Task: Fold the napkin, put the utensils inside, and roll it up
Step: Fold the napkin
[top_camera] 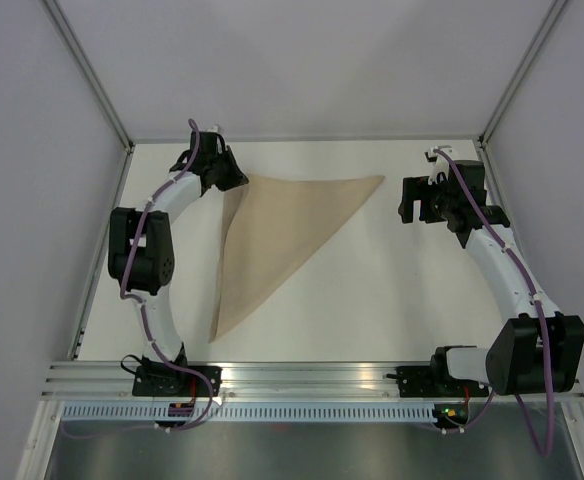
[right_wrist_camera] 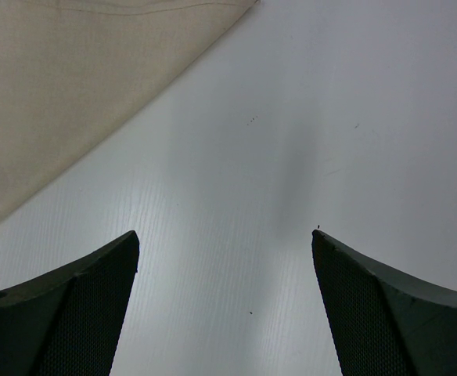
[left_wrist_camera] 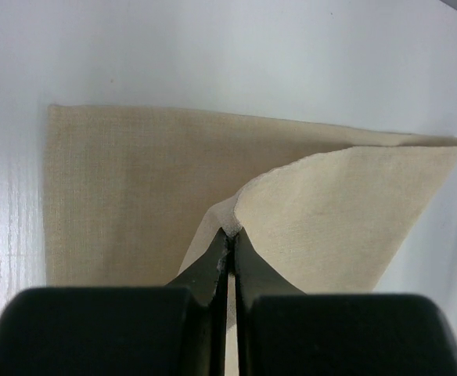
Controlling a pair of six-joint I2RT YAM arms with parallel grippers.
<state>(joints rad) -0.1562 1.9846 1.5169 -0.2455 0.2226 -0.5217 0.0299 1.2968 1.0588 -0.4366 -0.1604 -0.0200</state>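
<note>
In left gripper (left_wrist_camera: 230, 237) — napkin (left_wrist_camera: 134, 180) corner.

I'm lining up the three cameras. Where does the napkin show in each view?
Top external: the napkin is a triangle left of centre, its far-left corner at the left gripper.
Left wrist: it fills the middle, one corner pinched in the shut left gripper.
Right wrist: it takes only the upper-left corner, beyond the open right gripper.
Shared landmark: the white table under it in all three.

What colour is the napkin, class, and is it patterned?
Plain tan-beige, no pattern; the napkin shows best in the left wrist view.
</note>
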